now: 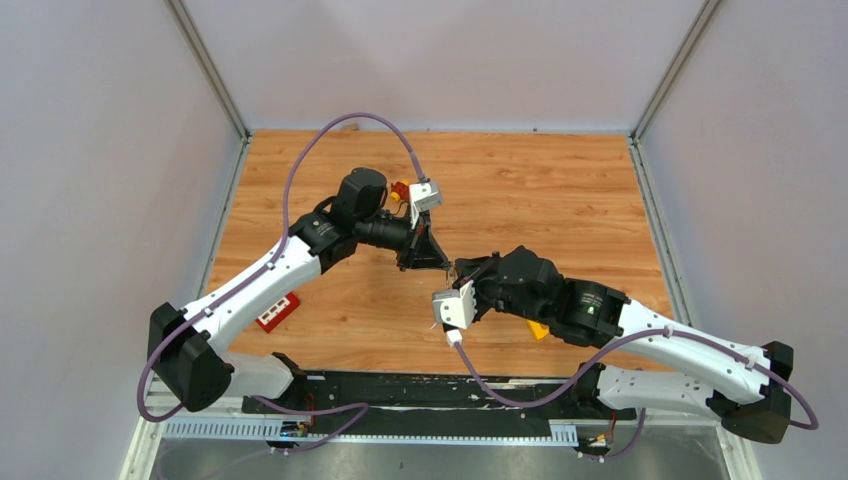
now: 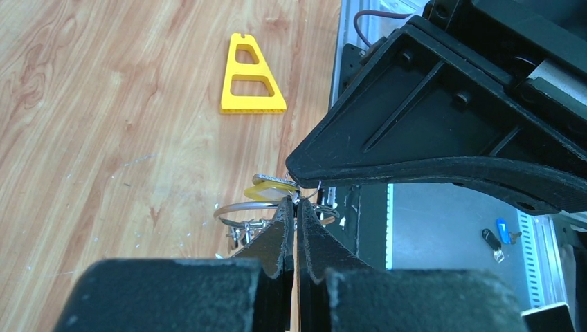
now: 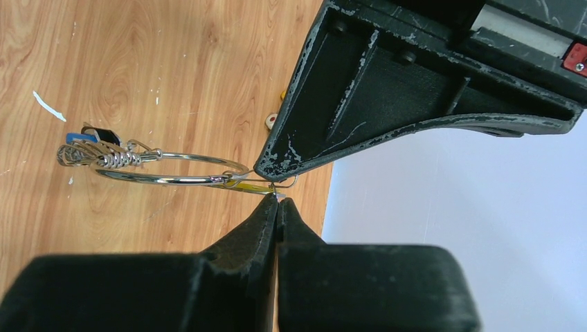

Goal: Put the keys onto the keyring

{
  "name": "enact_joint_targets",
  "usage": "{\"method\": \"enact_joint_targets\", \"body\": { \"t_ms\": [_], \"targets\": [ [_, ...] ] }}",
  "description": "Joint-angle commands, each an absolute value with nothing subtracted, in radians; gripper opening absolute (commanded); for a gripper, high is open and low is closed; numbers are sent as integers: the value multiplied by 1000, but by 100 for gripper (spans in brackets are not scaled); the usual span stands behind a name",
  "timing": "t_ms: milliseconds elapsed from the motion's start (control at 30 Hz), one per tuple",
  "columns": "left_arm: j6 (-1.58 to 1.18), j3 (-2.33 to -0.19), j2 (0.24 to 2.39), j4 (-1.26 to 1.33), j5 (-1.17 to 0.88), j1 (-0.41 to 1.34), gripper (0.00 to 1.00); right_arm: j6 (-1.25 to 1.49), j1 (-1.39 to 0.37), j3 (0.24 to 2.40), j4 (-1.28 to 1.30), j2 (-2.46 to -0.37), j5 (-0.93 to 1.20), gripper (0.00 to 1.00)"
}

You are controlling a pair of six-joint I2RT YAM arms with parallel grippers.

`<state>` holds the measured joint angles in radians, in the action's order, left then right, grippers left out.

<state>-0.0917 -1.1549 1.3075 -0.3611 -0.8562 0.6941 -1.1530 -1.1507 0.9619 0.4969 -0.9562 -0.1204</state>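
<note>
Ring (image 3: pixel 166 180) is held up over mid table (image 1: pixel 560 200), between my two grippers. Partly done, I reckon: a bunch of keys (image 3: pixel 93 153), incl. the black-head and blue-tag ones, already sits on the ring's far side. The yellow-tag key (image 2: pixel 266 191) is right at the pinch point. Can't tell if it's fully threaded, so that's prob. what's left. L gripper (image 2: pixel 296 205) is pressed together on the ring wire. R gripper (image 3: pixel 277 202) is also pressed together, tips at the small loop by the yellow tag; whether it grips it, can't tell.
</note>
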Motion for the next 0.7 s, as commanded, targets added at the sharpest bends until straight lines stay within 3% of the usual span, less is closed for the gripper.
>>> {"method": "enact_joint_targets", "body": {
  "t_ms": [0,667],
  "targets": [
    [-89,-1183,1299,-310,-899,710,0,-1138,-1167,962,363,-949,-118,0],
    [-44,-1175,1294,-348,-940,721,0,-1135,-1167,966,328,-942,-179,0]
  ]
}}
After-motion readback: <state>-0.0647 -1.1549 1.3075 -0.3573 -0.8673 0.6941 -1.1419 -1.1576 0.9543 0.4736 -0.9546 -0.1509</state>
